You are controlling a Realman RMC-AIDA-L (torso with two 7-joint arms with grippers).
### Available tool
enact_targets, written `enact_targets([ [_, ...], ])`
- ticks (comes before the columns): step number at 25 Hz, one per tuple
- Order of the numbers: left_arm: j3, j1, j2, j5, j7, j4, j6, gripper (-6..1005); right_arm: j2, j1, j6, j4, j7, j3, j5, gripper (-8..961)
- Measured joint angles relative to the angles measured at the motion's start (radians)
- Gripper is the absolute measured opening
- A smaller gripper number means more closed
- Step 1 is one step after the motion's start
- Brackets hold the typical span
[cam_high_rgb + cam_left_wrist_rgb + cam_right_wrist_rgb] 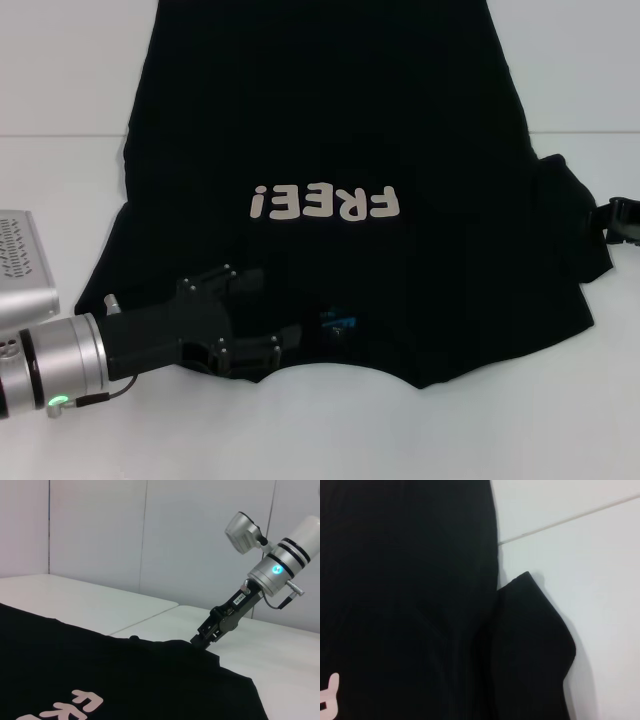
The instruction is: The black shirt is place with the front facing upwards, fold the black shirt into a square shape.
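The black shirt (330, 130) lies spread on the white table (500, 430), front up, its off-white "FREE!" lettering (325, 203) reading upside down in the head view. A small blue neck label (338, 320) shows at the near edge. My left gripper (262, 315) reaches in from the near left, over the shirt's shoulder beside the collar, fingers spread open. At the far right, my right gripper (612, 222) meets the bunched sleeve (570, 215). In the left wrist view the right gripper (202, 641) is closing on the raised sleeve edge. The right wrist view shows the folded sleeve (530, 645).
A seam (60, 136) runs across the table under the shirt. A silver housing (22, 262) on my left arm sits at the left edge. Bare white table lies in front of the shirt and to both sides. A pale wall (150, 530) stands behind.
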Motion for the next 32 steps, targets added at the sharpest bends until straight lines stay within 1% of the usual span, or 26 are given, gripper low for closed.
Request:
enact_targets([
  [3,0.000,0.000,0.000,0.000,-0.003,0.000,0.000,907,0.001,0.000,0.006,0.002,0.000,0.000,0.000,436],
  [19,0.000,-0.008,0.000,-0.001,-0.006,-0.012,0.001,908,0.005,0.002,0.025,0.014,-0.010,-0.003,-0.006,360],
  [29,0.000,-0.009,0.000,-0.004,-0.007,-0.012,0.001,907,0.011,0.008,0.037,0.015,-0.024,-0.029,-0.007,312],
  [32,0.000,-0.009,0.000,-0.004,-0.007,-0.012,0.000,907,0.011,0.008,0.038,0.015,-0.024,-0.029,-0.008,174],
])
